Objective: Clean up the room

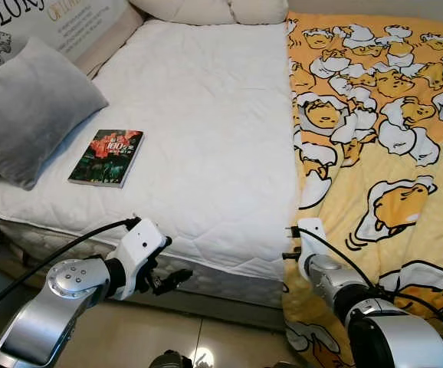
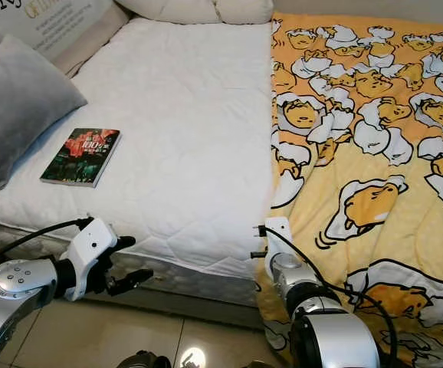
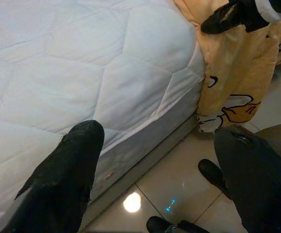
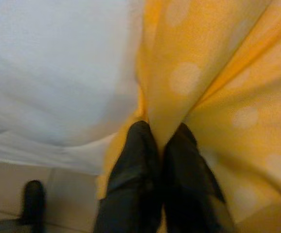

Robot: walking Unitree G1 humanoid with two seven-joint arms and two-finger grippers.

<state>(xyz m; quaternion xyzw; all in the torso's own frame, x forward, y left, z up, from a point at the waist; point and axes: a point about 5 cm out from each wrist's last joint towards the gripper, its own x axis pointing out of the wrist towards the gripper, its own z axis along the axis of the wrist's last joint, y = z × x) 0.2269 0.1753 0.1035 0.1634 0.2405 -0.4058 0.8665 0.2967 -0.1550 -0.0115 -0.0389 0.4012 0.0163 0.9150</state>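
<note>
Yellow egg-print blanket (image 1: 382,153) spread lengthwise over bed's right half, edge pinched at foot corner in right tool (image 4: 162,145). Left tool (image 3: 155,160), fingers spread, beside white mattress (image 1: 198,115), well left of blanket.

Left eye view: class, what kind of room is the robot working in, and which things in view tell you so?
Most likely a bedroom. A bed with a white quilted mattress half covered by a yellow cartoon blanket, a grey pillow and a book lying on it.
</note>
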